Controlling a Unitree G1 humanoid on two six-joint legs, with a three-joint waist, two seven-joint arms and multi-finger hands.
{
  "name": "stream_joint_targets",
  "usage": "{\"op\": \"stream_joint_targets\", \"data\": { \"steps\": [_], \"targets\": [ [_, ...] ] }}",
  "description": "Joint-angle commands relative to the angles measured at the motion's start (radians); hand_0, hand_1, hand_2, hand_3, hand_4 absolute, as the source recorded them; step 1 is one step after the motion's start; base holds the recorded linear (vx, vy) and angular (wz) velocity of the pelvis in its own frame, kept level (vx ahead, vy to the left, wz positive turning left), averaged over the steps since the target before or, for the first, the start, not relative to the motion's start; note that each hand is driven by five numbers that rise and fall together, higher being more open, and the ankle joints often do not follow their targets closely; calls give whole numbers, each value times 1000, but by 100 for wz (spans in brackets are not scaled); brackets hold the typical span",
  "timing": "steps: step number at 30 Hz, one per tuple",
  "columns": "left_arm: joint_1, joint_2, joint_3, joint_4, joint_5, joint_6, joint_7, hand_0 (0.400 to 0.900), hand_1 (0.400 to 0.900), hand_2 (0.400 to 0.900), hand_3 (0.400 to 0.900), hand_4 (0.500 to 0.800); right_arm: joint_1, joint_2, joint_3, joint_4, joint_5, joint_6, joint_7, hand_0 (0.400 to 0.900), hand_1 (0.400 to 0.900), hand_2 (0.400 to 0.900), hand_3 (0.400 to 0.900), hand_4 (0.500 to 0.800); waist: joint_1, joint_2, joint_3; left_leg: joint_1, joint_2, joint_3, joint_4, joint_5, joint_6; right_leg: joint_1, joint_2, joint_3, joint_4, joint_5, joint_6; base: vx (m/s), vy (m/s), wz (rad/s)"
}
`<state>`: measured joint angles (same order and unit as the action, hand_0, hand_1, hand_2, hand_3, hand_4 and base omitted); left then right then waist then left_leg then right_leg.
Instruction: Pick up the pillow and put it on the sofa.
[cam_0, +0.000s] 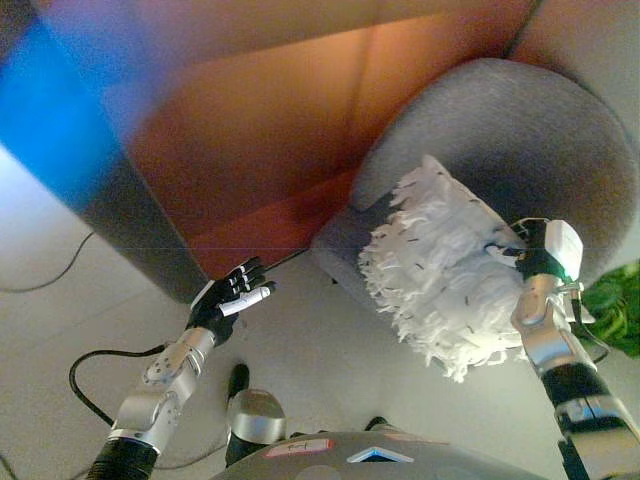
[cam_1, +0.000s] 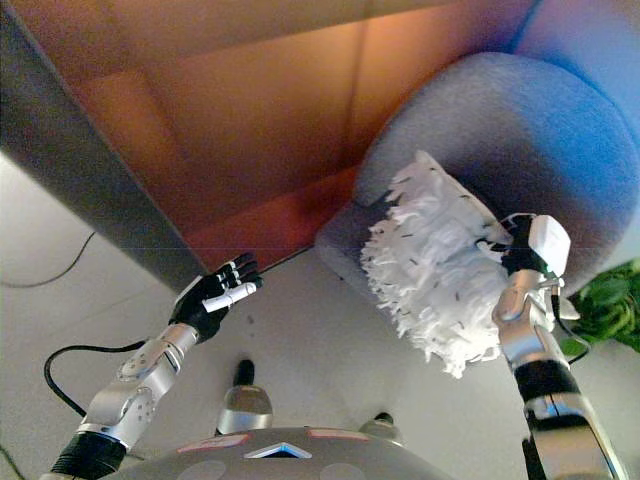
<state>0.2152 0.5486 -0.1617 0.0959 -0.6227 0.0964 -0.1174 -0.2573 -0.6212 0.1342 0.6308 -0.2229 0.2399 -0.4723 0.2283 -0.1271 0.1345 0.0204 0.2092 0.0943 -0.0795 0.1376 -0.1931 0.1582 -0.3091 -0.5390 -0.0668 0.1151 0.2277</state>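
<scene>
Your right hand (cam_0: 537, 262), fingers closed on it, carries the shaggy white pillow (cam_0: 440, 268) alone; it could slip short of the grey sofa (cam_0: 520, 140) while the left hand (cam_0: 228, 299) hangs open, well apart.

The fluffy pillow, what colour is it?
White, shaggy fringed pillow; clearest in the right eye view.

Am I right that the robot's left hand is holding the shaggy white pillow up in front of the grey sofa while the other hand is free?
Not quite: the right hand holds the white pillow, as the left eye view shows. The pillow is indeed in front of the grey sofa, and the free hand is the left hand.
</scene>
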Motion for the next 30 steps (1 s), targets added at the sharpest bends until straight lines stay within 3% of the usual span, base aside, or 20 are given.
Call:
{"op": "stream_joint_targets", "data": {
  "steps": [1, 4, 5, 6, 7, 12, 21, 25, 30],
  "targets": [
    [-84, 47, -5, -155, -8, -36, -54, 900, 900, 900, 900, 800, -404, -254, 54, 50, 23, 18, -163, 400, 400, 400, 400, 500, 86, 27, -13, 50, -7, 26, -8, -106, 49, -36, -6, -46, -18, 102, 29, 43, -137, 15],
    [-96, 64, -10, -157, -16, -37, -66, 900, 900, 900, 900, 800, -507, -283, 118, 158, 86, 73, -156, 400, 400, 400, 400, 500, 112, 38, 0, 26, -5, 8, -8, -98, 45, -46, -4, -57, -19, 101, 29, -32, -111, 11],
    [-100, 69, -14, -156, -19, -39, -67, 900, 900, 900, 900, 800, -534, -286, 134, 187, 115, 100, -163, 647, 647, 647, 647, 648, 117, 40, 3, 18, -4, 2, -8, -96, 45, -52, -4, -58, -19, 101, 30, -59, -104, 8],
    [-108, 73, -16, -157, -21, -39, -70, 900, 900, 900, 900, 800, -565, -290, 150, 221, 136, 137, -143, 647, 647, 647, 647, 648, 123, 42, 7, 8, -3, -3, -8, -95, 44, -59, -4, -58, -19, 101, 29, -82, -99, 5],
    [-117, 78, -18, -157, -21, -41, -72, 900, 900, 900, 900, 800, -597, -293, 165, 253, 157, 148, -146, 900, 900, 900, 900, 800, 127, 45, 13, -1, -1, -7, -8, -93, 43, -65, -4, -59, -19, 101, 29, -111, -93, 2],
    [-135, 79, -36, -152, -25, -74, -61, 900, 900, 900, 900, 800, -699, -309, 202, 311, 166, 120, -179, 900, 900, 900, 900, 800, 127, 64, 28, -15, 8, -9, -8, -82, 42, -73, 0, -56, -20, 92, 27, -61, 0, -4],
    [-106, 54, -73, -149, -29, -108, -28, 900, 900, 900, 900, 800, -587, -296, 146, 168, 150, 22, -175, 900, 900, 900, 900, 800, 77, 75, -21, 93, 12, 41, -8, -110, 46, -14, -23, -41, -18, 88, 30, 57, 87, -14],
    [-130, 41, -90, -136, -33, -122, -7, 900, 900, 900, 900, 800, -522, -279, 100, 80, 151, -32, -190, 900, 900, 900, 900, 800, 44, 73, -34, 125, 2, 82, -8, -107, 62, -8, -40, -45, -17, 108, 20, -54, 76, -17],
    [-157, 9, -90, -106, -12, -162, 39, 900, 900, 900, 900, 800, -358, -196, -1, -179, 191, -127, -184, 900, 900, 900, 900, 800, -20, 77, -43, 157, -1, 126, -4, -114, 76, -14, -44, -4, -7, 123, 17, -101, 64, -26]
  ]
}}
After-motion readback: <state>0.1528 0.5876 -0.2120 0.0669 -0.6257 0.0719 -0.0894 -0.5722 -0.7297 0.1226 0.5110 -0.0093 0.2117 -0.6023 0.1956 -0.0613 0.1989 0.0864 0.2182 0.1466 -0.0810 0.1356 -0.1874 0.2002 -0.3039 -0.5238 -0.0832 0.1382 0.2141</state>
